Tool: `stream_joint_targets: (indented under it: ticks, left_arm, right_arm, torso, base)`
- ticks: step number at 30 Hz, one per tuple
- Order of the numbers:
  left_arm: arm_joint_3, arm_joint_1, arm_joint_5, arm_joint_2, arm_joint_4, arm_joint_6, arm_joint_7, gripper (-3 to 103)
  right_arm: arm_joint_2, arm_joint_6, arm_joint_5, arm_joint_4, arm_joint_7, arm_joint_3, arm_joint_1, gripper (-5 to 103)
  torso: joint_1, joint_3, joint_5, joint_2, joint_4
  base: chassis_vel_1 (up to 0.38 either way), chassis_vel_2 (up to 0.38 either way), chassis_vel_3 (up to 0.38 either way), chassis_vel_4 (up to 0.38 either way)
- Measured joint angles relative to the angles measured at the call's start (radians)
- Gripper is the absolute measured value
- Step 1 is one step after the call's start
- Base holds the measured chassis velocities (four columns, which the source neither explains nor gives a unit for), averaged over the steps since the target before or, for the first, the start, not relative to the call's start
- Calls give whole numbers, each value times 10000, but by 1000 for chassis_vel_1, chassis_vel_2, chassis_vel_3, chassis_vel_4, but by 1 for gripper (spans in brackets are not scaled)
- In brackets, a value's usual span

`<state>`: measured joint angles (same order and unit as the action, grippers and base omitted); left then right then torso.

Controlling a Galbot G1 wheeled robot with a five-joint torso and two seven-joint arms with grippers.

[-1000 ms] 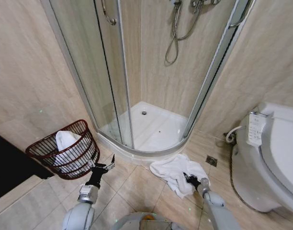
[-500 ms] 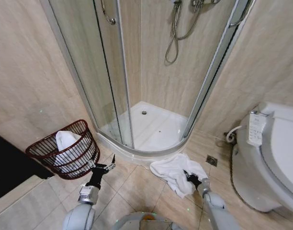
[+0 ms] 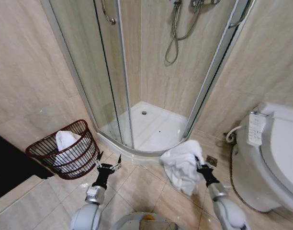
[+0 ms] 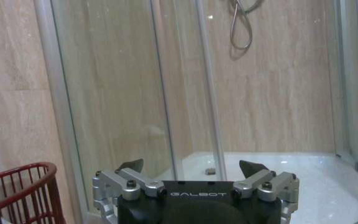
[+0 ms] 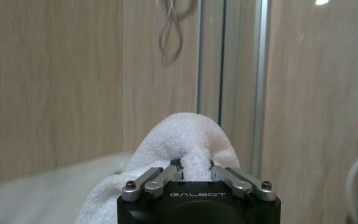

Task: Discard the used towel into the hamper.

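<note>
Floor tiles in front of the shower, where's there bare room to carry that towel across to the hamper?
Bare tiles run between the left gripper and the towel held up in the right gripper, along the shower tray curb. It is tight beside the toilet and where the open left gripper sits by the hamper, which already holds white cloth.
</note>
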<state>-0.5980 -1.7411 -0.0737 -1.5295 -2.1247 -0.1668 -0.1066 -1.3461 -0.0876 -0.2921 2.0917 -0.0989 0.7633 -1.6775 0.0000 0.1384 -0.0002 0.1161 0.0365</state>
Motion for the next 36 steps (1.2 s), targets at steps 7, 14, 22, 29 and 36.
stream_joint_targets:
  ticks: [7,14,22,29,36]
  left_arm:
    - [121,-17,32,-34,-2,-117,39,100]
    - [159,-58,38,-12,-53,17,214,100]
    - [127,-62,42,-4,-45,37,210,100]
    - [155,-5,29,-7,-60,114,170,100]
    - [242,-8,-7,-2,-65,143,155,100]
  right_arm:
    - [-280,285,710,2111,506,156,-584,14]
    - [-685,242,2021,3031,748,-92,-910,14]
    - [-760,140,2291,3257,755,-239,-1043,14]
    - [-764,52,2322,3263,757,-304,-1109,14]
    - [-813,-4,2701,3263,664,-470,-1063,14]
  torso:
    - [0,0,-1,1,1]
    - [0,0,3,1,0]
    - [0,0,2,1,0]
    - [0,0,0,1,0]
    - [0,0,2,1,1]
  base:
    - [0,0,0,0]
    - [0,0,0,0]
    - [0,0,0,0]
    - [43,51,47,47]
    - [91,92,95,89]
